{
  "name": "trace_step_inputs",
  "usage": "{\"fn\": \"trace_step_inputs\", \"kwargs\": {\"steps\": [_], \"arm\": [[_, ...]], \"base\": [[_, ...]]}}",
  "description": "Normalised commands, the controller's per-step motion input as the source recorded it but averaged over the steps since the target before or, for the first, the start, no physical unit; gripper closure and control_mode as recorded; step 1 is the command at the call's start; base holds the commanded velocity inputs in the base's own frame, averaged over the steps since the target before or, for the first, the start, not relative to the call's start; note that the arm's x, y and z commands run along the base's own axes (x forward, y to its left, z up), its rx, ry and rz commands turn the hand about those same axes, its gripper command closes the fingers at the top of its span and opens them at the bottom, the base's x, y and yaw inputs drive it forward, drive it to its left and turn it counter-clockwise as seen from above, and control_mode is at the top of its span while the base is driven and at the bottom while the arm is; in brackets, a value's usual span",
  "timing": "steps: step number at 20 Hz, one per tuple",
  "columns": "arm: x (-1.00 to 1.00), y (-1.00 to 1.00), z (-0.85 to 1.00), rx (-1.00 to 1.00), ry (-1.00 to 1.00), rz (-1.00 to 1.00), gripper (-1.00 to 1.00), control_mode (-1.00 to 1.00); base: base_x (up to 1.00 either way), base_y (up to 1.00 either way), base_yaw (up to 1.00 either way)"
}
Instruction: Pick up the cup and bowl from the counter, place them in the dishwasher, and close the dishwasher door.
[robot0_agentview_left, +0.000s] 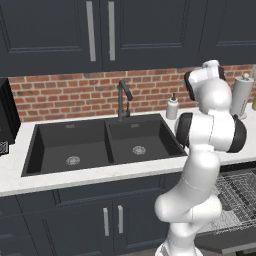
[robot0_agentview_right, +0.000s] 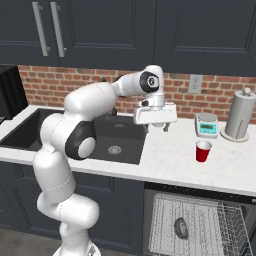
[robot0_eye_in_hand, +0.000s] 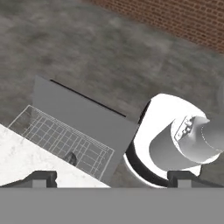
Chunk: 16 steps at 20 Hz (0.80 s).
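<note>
The red cup (robot0_agentview_right: 203, 150) stands upright on the white counter (robot0_agentview_right: 170, 155), right of the black sink (robot0_agentview_right: 112, 140). My gripper (robot0_agentview_right: 157, 127) hangs open and empty above the counter, to the cup's left and higher than it. In the hand view the gripper (robot0_eye_in_hand: 111, 179) looks down past the counter edge (robot0_eye_in_hand: 26, 162) at the dishwasher door (robot0_eye_in_hand: 83, 111), which is dropped open. The dark grey bowl (robot0_agentview_right: 181, 227) lies in the pulled-out wire rack (robot0_agentview_right: 210, 220) of the dishwasher, and the bowl (robot0_eye_in_hand: 71, 158) also shows through the rack mesh (robot0_eye_in_hand: 52, 135) in the hand view.
A kitchen scale (robot0_agentview_right: 206, 125) and a paper towel roll (robot0_agentview_right: 239, 116) stand behind the cup by the brick wall. A soap dispenser (robot0_agentview_left: 172, 107) and a faucet (robot0_agentview_left: 123, 97) sit behind the sink. The rack (robot0_agentview_left: 235, 200) and the open door (robot0_agentview_left: 230, 245) jut out below the counter.
</note>
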Motion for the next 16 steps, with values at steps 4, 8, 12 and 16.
{"fn": "trace_step_inputs", "kwargs": {"steps": [4,8,12,16], "arm": [[0.00,-0.07,-0.23,0.00,-0.27,0.00,-1.00,-1.00],[0.17,-0.17,-0.24,0.00,-0.17,-0.02,-1.00,-1.00],[0.46,-0.11,-0.07,0.00,-0.04,-0.04,-1.00,-1.00],[0.66,-0.08,0.00,0.00,0.00,-0.06,-1.00,-1.00]], "base": [[0.00,0.00,0.00],[0.00,0.00,0.00],[0.00,0.00,0.00],[0.00,0.00,0.00]]}}
